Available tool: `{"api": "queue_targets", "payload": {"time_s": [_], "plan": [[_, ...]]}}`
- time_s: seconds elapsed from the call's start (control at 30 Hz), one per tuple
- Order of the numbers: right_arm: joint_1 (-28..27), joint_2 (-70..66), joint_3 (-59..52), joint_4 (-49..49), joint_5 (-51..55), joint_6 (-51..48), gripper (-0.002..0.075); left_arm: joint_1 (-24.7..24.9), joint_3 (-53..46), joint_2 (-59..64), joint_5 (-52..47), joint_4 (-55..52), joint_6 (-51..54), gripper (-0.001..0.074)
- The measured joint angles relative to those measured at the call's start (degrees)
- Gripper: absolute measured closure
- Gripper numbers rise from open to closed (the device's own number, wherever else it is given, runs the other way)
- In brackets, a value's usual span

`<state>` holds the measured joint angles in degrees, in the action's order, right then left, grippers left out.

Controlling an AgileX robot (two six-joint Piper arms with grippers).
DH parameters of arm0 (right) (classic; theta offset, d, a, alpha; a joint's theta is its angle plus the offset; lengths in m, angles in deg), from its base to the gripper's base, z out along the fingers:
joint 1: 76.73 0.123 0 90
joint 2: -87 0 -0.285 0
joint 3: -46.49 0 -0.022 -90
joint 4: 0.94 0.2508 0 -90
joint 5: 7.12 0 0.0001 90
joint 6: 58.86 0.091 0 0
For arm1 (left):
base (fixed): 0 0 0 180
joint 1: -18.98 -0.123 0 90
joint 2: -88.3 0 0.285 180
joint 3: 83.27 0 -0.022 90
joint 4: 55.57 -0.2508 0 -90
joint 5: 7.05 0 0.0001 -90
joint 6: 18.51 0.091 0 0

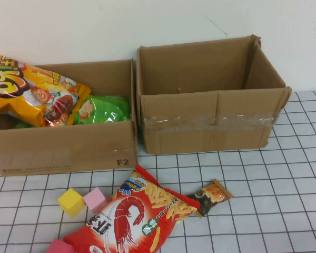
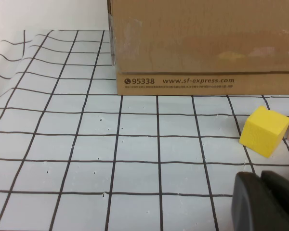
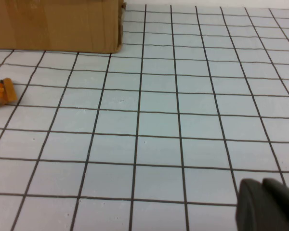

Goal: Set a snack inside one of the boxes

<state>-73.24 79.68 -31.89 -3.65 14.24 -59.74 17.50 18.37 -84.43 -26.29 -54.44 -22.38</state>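
A red shrimp-chip bag (image 1: 131, 219) and a small brown-orange snack packet (image 1: 211, 196) lie on the gridded table in front of two open cardboard boxes. The left box (image 1: 63, 147) holds an orange chip bag (image 1: 34, 92) and a green bag (image 1: 102, 109). The right box (image 1: 210, 129) looks empty. Neither arm shows in the high view. My left gripper (image 2: 262, 185) is shut and empty, well above the table, short of the yellow cube (image 2: 265, 131) and the left box front (image 2: 202, 48). My right gripper (image 3: 265, 192) is shut and empty; the small packet's end (image 3: 0, 94) and a box corner (image 3: 62, 24) lie beyond it.
A yellow cube (image 1: 71, 202), a pink cube (image 1: 95, 199) and another pink cube (image 1: 59, 246) sit on the table left of the red bag. A white wall stands behind the boxes.
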Motion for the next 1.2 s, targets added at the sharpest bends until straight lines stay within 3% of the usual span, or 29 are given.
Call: {"api": "queue_targets", "payload": {"time_s": [1.2], "plan": [[0.00,0.09,0.00,-0.73,0.00,0.00,0.0727,0.00,0.00,0.00,0.00,0.79,0.00,0.0738]]}}
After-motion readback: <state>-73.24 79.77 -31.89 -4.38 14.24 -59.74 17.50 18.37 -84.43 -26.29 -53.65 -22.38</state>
